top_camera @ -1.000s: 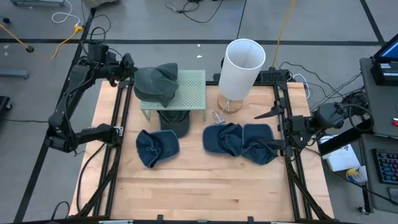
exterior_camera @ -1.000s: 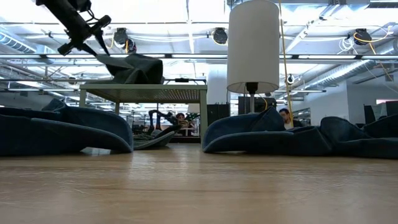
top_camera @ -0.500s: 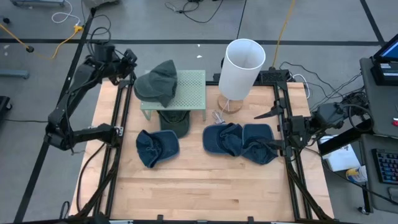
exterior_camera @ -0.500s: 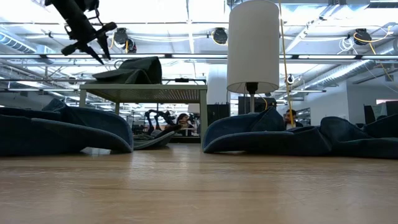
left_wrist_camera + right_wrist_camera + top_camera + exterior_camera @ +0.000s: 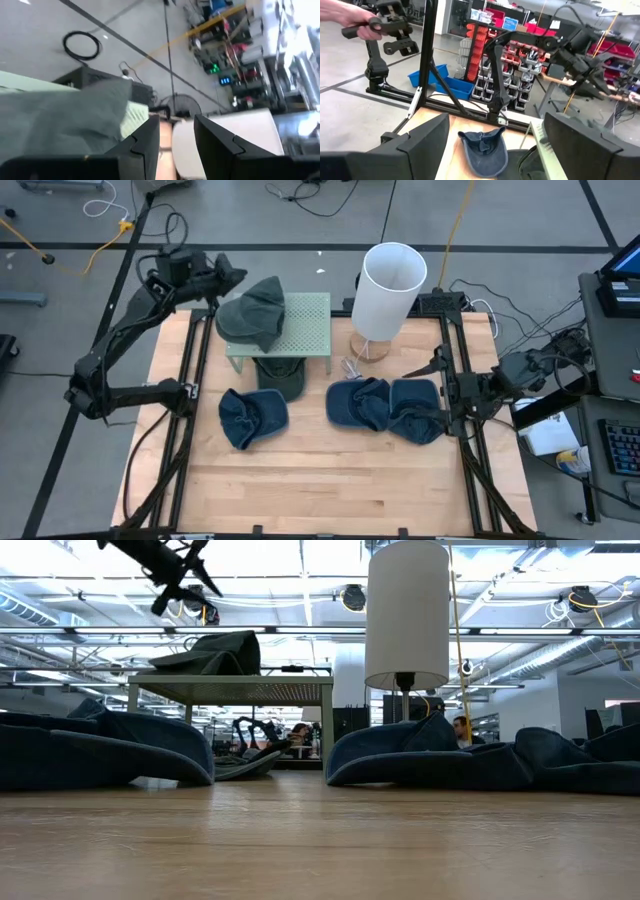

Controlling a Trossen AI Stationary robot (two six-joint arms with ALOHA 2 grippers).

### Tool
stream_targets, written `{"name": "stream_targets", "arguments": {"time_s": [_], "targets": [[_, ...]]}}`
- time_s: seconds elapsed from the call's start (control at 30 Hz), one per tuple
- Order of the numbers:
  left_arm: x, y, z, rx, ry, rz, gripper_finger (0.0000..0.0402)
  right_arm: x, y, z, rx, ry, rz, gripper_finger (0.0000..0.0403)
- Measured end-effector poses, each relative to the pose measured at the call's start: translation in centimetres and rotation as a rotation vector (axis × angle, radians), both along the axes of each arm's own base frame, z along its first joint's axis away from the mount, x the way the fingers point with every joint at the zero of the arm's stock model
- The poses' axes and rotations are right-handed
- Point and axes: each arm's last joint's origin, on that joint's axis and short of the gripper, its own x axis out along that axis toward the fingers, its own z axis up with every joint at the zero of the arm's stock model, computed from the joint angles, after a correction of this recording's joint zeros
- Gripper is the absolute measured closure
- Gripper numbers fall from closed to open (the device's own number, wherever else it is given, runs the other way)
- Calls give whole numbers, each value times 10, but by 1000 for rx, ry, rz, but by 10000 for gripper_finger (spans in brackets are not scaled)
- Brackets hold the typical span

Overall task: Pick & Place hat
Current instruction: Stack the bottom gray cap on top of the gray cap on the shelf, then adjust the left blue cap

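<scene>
A grey-green hat [image 5: 255, 315] lies crumpled on the left end of a pale green perforated rack [image 5: 305, 325]; it also shows in the low view [image 5: 215, 650] and the left wrist view [image 5: 65, 115]. My left gripper [image 5: 232, 280] hangs open, above and just beyond the hat's far left side, pointing toward the lamp, with nothing between its fingers [image 5: 176, 145]. My right gripper [image 5: 428, 390] waits wide open at the table's right side, level, facing the blue hats [image 5: 492, 150].
A dark hat [image 5: 280, 375] lies under the rack. Blue denim hats lie on the table at the left [image 5: 252, 417] and right [image 5: 360, 402], [image 5: 415, 410]. A white-shaded lamp [image 5: 390, 290] stands at the far middle. A person's hand [image 5: 365, 25] holds a controller beyond the table.
My left gripper has drawn back from the grey-green hat, risen and swung toward the table's far edge and right, tipping up toward level. The hat's left part, raised toward the fingers a second ago, has sunk flat onto the rack. The hat has stayed there.
</scene>
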Motion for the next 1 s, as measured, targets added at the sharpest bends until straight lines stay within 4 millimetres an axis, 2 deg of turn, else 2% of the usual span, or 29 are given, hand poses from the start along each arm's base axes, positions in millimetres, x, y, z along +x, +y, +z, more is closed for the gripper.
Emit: {"name": "stream_targets", "arguments": {"time_s": [0.17, 0.37, 0.53, 0.83, 1.0], "targets": [[26, -2, -11, -7, 66, -52, 277, 3, 2, -10, 8, 31, -1, 85], [55, 0, -35, -100, 160, -139, 277, 5, 3, -12, 7, 33, -1, 85], [56, -5, -47, -239, 209, -176, 277, 5, 2, -12, 7, 31, -1, 85], [35, -25, -25, -181, 153, -145, 277, 5, 2, -12, 3, 31, -2, 85], [42, -44, -4, -45, 27, -314, 277, 5, 2, -12, 2, 31, -6, 85]]}}
